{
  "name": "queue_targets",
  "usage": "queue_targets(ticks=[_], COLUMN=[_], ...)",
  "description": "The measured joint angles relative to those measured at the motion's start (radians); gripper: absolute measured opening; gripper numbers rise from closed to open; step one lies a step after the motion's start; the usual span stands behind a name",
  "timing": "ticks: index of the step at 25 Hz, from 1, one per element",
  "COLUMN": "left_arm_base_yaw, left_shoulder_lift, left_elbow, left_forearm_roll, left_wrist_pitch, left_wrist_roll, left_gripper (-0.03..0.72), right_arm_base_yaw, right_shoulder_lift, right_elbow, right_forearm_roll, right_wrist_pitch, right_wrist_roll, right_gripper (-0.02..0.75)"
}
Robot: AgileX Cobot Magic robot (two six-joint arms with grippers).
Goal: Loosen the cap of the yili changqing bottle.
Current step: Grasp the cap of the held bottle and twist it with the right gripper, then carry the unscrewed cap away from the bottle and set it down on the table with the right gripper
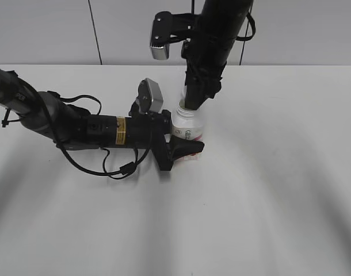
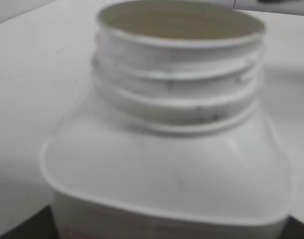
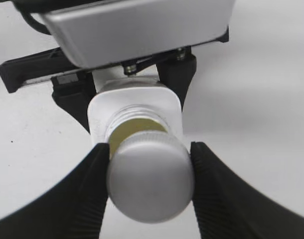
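Note:
The small white bottle (image 1: 187, 123) with a pink-red label stands upright on the table. My left gripper (image 1: 184, 148) is shut on its body from the left. The left wrist view shows its bare threaded neck (image 2: 179, 84) with the mouth open and no cap on it. My right gripper (image 3: 149, 172) is shut on the round white cap (image 3: 151, 181) and holds it just above and slightly off the neck (image 3: 137, 122). In the exterior view the right arm (image 1: 201, 86) comes down from above, and the cap is hidden behind its fingers.
The white table (image 1: 279, 172) spreads around the bottle. The left arm (image 1: 77, 126) with its black cable lies low across the left side. The right arm's camera housing (image 1: 163, 37) hangs above the bottle.

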Motion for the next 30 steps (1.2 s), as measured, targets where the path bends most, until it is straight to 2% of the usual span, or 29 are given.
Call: queue_targets(ticks=[7, 15, 18, 21, 30], left_arm_base_yaw=[0.000, 0.000, 0.000, 0.000, 0.002], left_shoulder_lift=[0.000, 0.000, 0.000, 0.000, 0.000], left_elbow=[0.000, 0.000, 0.000, 0.000, 0.000], left_forearm_roll=[0.001, 0.002, 0.002, 0.003, 0.004], left_wrist_pitch=[-0.001, -0.001, -0.001, -0.001, -0.001], left_wrist_roll=[0.000, 0.000, 0.000, 0.000, 0.000], left_gripper=[0.414, 0.414, 0.414, 0.412, 0.412], right_arm_base_yaw=[0.000, -0.042, -0.108, -0.200, -0.447], right_shoulder_lift=[-0.050, -0.066, -0.066, -0.066, -0.067], right_elbow=[0.000, 0.000, 0.000, 0.005, 0.180], right_forearm_roll=[-0.013, -0.050, -0.047, -0.043, -0.032], right_wrist_pitch=[0.000, 0.000, 0.000, 0.000, -0.010], right_wrist_roll=[0.182, 0.678, 0.840, 0.922, 0.959], right_gripper=[0.389, 0.389, 0.389, 0.389, 0.389])
